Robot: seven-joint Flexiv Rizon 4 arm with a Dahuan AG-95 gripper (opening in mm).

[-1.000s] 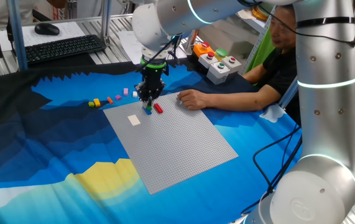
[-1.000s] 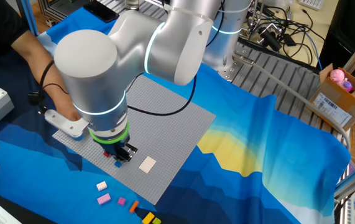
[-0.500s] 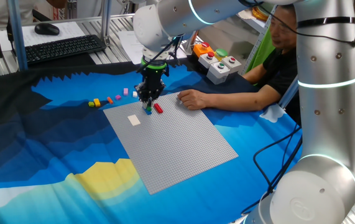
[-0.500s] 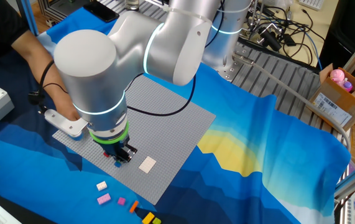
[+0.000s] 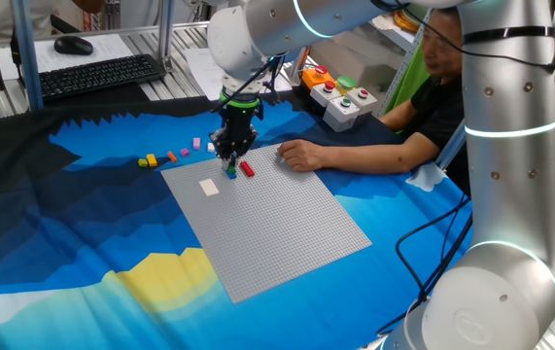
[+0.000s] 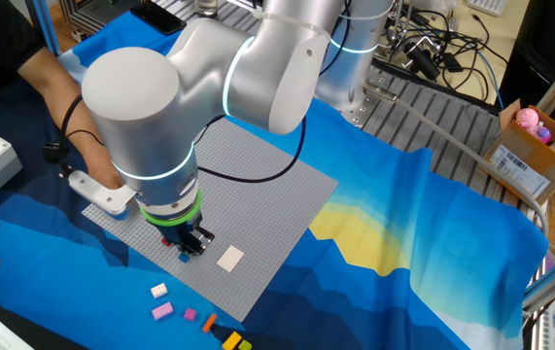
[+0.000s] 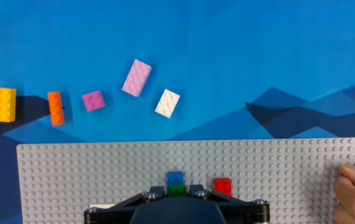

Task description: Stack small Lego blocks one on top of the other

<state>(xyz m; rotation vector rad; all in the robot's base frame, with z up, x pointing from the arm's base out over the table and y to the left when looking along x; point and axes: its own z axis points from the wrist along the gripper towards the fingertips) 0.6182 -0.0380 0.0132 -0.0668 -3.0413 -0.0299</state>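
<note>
While the arm points straight down, the tool [image 7: 176, 194] pinches a green block [image 7: 176, 189] — on top of 1 blue block [image 7: 176, 177].

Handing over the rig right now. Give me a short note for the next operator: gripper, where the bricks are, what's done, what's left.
Gripper: low over the grey baseplate, fingertips at the green brick; whether it grips it cannot be told.
Blue brick sits under the green one; red brick beside them on the plate.
Loose on the blue cloth: white, two pink, orange, yellow.
A cream flat piece lies on the plate.
A person's hand rests at the plate's edge.
Left: stack the loose bricks.
</note>
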